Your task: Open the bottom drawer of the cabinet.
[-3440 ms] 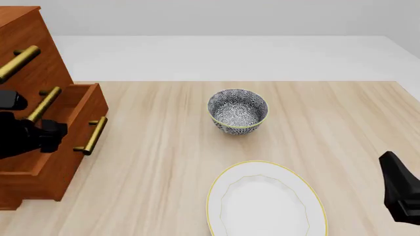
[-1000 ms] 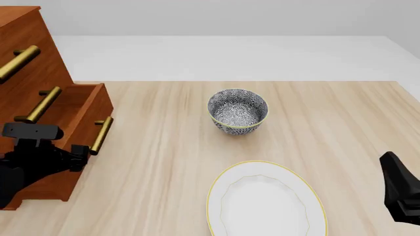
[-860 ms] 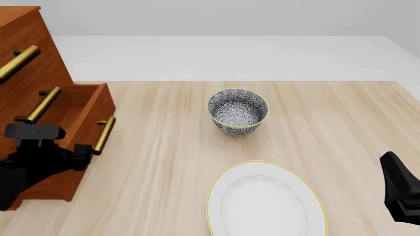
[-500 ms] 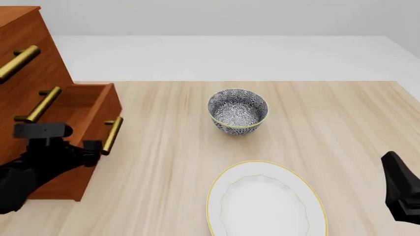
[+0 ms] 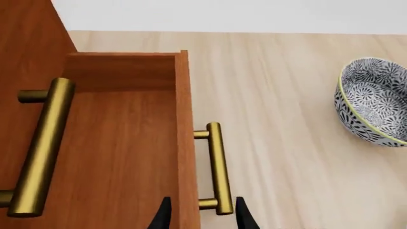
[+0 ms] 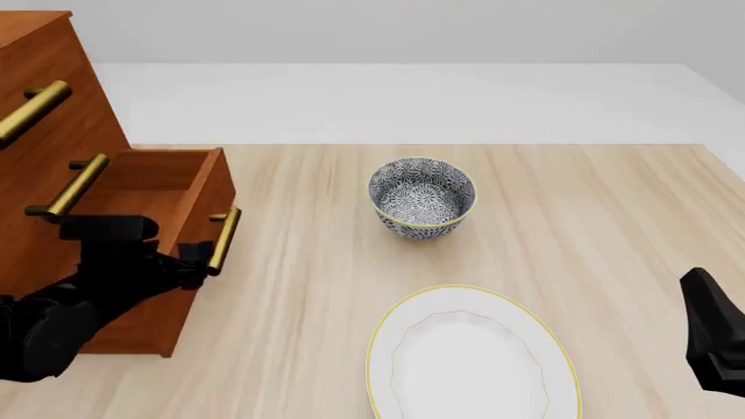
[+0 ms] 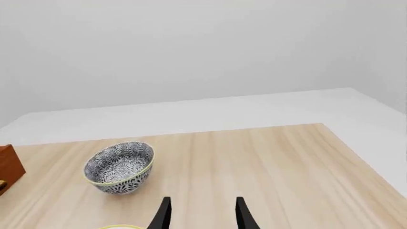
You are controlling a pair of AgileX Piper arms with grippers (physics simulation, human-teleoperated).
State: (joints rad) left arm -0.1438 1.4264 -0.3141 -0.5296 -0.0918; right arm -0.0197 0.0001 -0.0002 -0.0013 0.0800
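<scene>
right now the bottom drawer (image 6: pixel 152 188) stands pulled well out of the cabinet (image 6: pixel 52 96) at the desk's (image 6: pixel 582 218) left edge, and i can see its plain wood floor from above. its brass handle (image 5: pixel 216 167) runs along the drawer front, and my left pincer (image 5: pixel 200 217) straddles the near end of that bar, one fingertip (image 5: pixel 162 217) over the drawer front and the other outside the bar. i can't tell whether the tips actually press on the handle. the middle drawer's handle (image 6: pixel 72 187) and the top one (image 6: pixel 33 111) sit above on the cabinet face. out toward the desk's middle stands a patterned bowl (image 6: pixel 421 196), well apart from the drawer, with a white gold-rimmed plate (image 6: pixel 472 358) at the near edge. my right pincer (image 7: pixel 200 214) hangs spread and empty by the desk's right edge.
</scene>
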